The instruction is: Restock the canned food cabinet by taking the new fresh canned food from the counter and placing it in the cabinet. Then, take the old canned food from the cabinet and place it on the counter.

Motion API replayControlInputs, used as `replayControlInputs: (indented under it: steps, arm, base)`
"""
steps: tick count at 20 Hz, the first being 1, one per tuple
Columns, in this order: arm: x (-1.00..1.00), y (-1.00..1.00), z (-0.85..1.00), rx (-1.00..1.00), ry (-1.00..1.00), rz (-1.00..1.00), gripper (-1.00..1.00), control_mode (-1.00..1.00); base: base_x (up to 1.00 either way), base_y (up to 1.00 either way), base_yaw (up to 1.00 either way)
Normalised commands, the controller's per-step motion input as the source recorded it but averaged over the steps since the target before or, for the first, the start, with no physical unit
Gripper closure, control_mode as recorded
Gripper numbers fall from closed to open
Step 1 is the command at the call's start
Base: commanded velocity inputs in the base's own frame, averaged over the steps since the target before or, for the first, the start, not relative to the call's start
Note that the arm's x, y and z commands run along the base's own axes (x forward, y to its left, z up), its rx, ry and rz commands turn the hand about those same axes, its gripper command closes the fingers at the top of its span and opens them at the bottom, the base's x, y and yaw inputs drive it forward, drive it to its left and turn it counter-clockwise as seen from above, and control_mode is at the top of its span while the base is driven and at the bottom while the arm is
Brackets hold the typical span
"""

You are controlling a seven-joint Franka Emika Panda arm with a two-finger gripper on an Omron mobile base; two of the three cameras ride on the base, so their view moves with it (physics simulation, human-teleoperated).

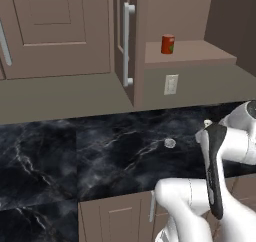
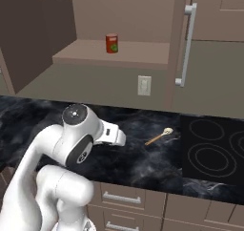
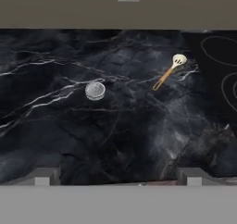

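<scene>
Pincer [image 3: 118, 179] poised above the black marble counter [image 3: 129, 140], its two dark tips spread well apart with nothing between them. The new silver can [image 3: 95, 90] stands on the counter ahead of the pincer and to the left in the hand view, apart from both tips. A slotted wooden spatula [image 3: 168, 71] lies on the counter ahead and to the right, its head toward the cooktop [image 3: 217, 75]. Far above and beyond the pincer, the red-orange can [image 1: 167, 44] stands upright on the tan shelf [image 1: 195, 53] of the open wall cabinet [image 1: 137, 46], its door [image 2: 183, 44] swung out with a silver bar handle [image 2: 187, 44]. A wall outlet [image 2: 144, 85] sits beneath the shelf.
</scene>
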Motion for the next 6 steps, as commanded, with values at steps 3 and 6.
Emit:
replayControlInputs:
  steps: [3,6]
  arm:
    - [-0.86,-0.19,0.46,0.03,-0.46,-0.07,-1.00,-1.00]
    - [0.07,0.06,0.00,-0.02,0.02,0.00,-1.00,-1.00]
  base:
    - [0.00,0.00,0.00]
    - [0.00,0.00,0.00]
